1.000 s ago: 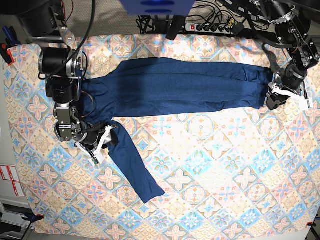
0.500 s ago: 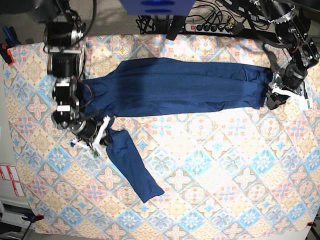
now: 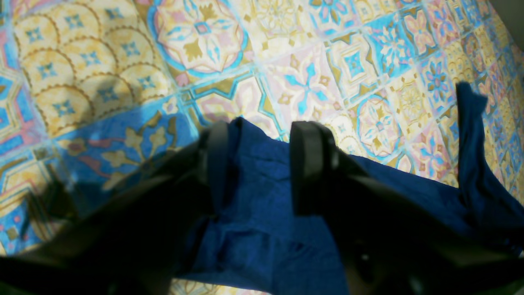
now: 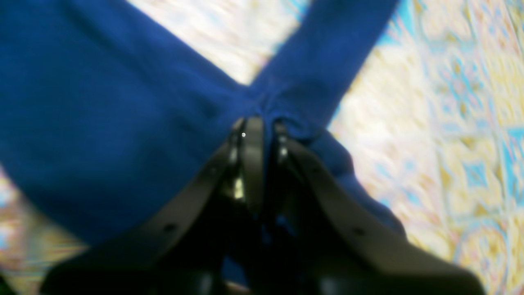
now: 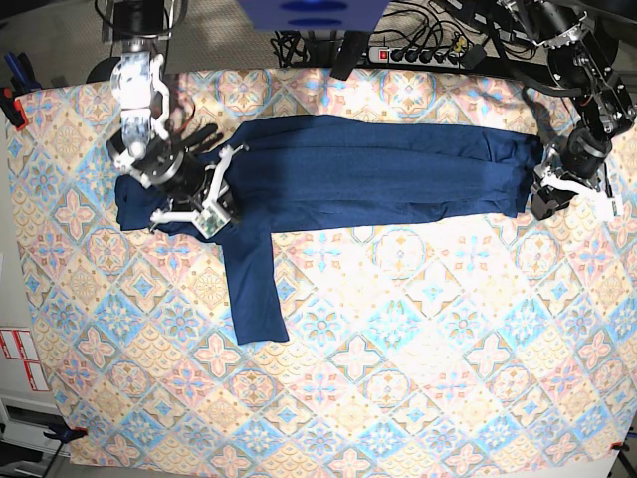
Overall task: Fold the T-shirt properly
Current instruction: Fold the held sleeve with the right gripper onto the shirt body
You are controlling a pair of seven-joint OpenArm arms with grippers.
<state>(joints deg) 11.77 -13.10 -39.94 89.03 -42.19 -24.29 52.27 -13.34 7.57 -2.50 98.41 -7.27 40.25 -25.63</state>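
The dark navy T-shirt lies stretched left to right across the far half of the table, with one long sleeve hanging toward the near edge. My right gripper is at the shirt's left end. In the right wrist view that gripper is shut, pinching the fabric where the sleeve joins the body. My left gripper is at the shirt's right end. In the left wrist view its jaws stand apart, with the shirt's edge lying loose between the fingers.
A patterned tile-print cloth covers the whole table. A power strip with cables lies behind the far edge, next to a blue block. A red clamp sits at the left edge.
My right gripper shut on the shirt at the sleeve's base and moved toward the far side, dragging the sleeve so it now points straight down the table. The left arm stayed still.
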